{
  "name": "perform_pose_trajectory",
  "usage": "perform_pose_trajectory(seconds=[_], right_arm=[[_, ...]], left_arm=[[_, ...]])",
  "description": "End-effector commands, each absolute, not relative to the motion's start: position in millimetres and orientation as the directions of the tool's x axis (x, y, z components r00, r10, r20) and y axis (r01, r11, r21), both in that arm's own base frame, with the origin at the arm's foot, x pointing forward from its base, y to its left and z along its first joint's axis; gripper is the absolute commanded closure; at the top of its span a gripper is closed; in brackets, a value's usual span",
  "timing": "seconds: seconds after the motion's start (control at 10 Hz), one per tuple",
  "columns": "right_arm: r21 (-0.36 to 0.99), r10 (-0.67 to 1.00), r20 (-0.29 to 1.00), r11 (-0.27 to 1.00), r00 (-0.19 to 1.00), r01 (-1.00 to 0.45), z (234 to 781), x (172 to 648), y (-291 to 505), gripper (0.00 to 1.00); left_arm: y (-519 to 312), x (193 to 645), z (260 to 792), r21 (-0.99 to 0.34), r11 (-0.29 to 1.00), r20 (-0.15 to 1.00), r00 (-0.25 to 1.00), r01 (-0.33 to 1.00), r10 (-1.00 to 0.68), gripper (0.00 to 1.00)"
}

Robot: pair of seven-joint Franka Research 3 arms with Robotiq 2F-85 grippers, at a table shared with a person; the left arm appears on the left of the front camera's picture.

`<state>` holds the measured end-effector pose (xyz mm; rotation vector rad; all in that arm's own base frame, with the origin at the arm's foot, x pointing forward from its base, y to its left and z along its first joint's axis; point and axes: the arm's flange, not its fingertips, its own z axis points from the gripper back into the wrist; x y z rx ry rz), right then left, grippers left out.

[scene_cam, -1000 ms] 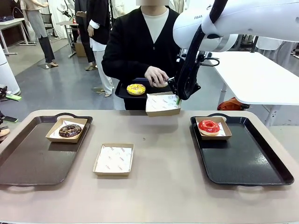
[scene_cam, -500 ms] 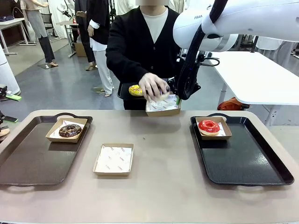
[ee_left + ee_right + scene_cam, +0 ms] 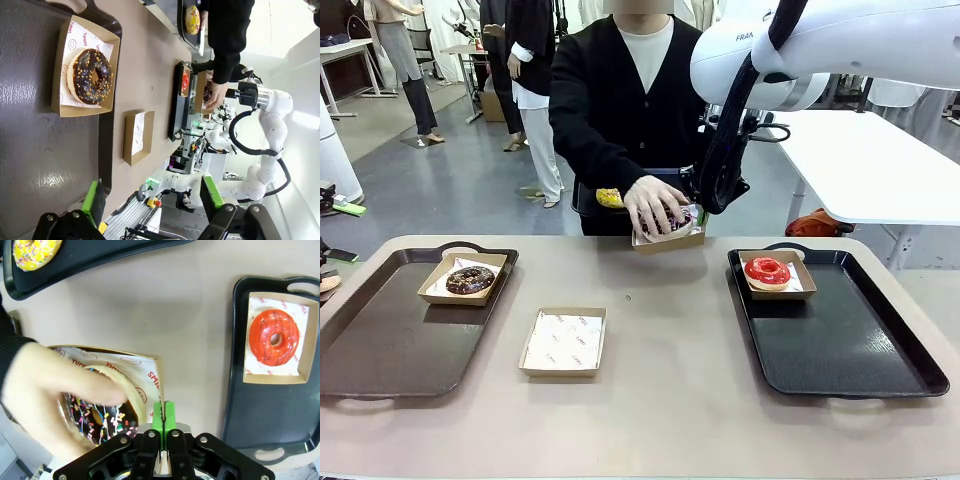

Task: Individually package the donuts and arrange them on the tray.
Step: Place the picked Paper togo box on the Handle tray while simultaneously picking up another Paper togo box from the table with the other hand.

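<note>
Holding the rim of the cardboard box [image 3: 150, 365] between pinched-together pads [image 3: 158, 415], the right gripper [image 3: 163, 416] steadies it while the person's hand [image 3: 655, 203], apparently curled round the dark sprinkled donut [image 3: 102, 420], sets it inside; next, carry the box to the tray [image 3: 850, 370].

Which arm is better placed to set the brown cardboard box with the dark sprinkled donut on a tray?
Right. The right gripper is shut on that box's rim as the person's hand sets the donut in, near the right black tray. The left gripper hangs open over the other tray.
</note>
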<state>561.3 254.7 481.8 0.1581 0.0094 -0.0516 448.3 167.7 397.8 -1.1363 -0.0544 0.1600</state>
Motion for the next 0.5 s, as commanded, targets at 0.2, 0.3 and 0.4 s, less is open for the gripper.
perform_pose_trajectory(seconds=[0.2, 0.3, 0.4], right_arm=[[0.157, -0.052, -0.011, 0.986, 0.999, 0.053, 482.9, 559.1, 253.1, 1.00], [0.157, -0.052, -0.011, 0.986, 0.999, 0.053, 482.9, 559.1, 253.1, 1.00], [0.157, -0.052, -0.011, 0.986, 0.999, 0.053, 482.9, 559.1, 253.1, 1.00]], left_arm=[[166.8, 447.6, 401.9, -0.911, 0.402, -0.032, 0.988, -0.092, 0.154, 0.00], [166.8, 447.6, 401.9, -0.911, 0.402, -0.032, 0.988, -0.092, 0.154, 0.00], [166.8, 447.6, 401.9, -0.911, 0.402, -0.032, 0.988, -0.092, 0.154, 0.00]])
